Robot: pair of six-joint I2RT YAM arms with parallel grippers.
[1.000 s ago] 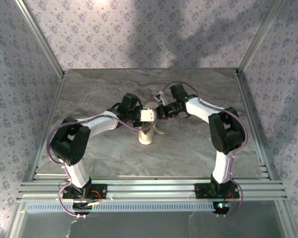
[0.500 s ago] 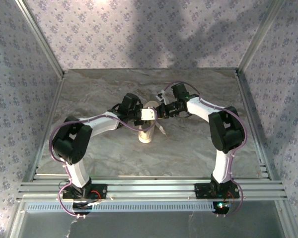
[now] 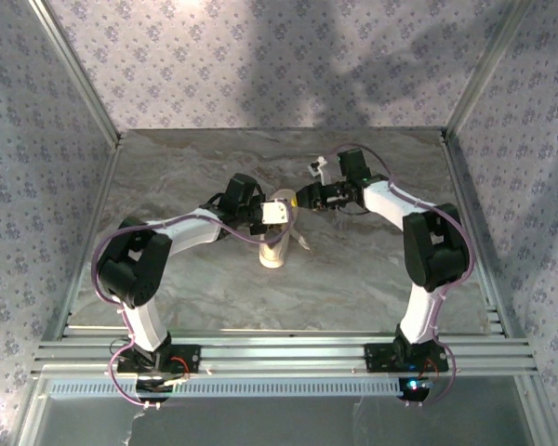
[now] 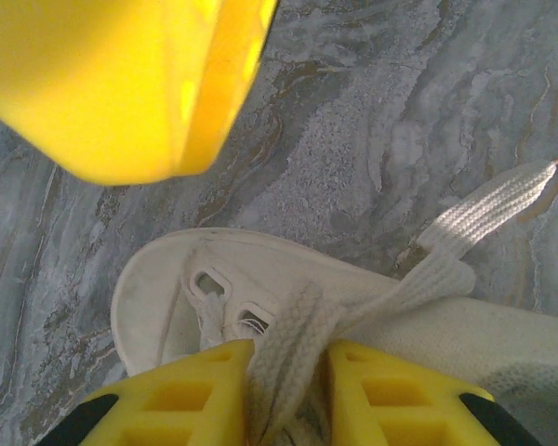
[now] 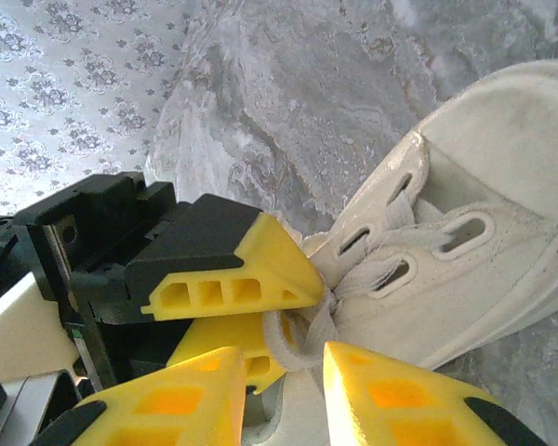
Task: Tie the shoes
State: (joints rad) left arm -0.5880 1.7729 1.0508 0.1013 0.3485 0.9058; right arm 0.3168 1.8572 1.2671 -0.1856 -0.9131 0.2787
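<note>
The small cream-white canvas low-top sneaker (image 3: 272,253) lies mid-table on the grey marbled tabletop (image 3: 381,269), with both arms meeting over it. The left gripper (image 4: 288,355) is nearly closed, its yellow fingers pinching a bunch of the thin white laces (image 4: 488,204) above the eyelets. The right gripper (image 5: 285,360) stands partly open just beside it, with a lace loop lying just beyond its fingertips and nothing clamped.

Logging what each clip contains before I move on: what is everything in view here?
sneaker: one, cream-white, mid-table between the arms
laces: white, running from the sneaker's eyelets, one end over the table
table: one, grey marbled, under everything
walls: three, pale with lilac flowers, around the table
frame: silver metal rails, near edge and corners
left arm: white and black; yellow jaws closed on the laces
right arm: white and black; yellow jaws apart, by the eyelets
</note>
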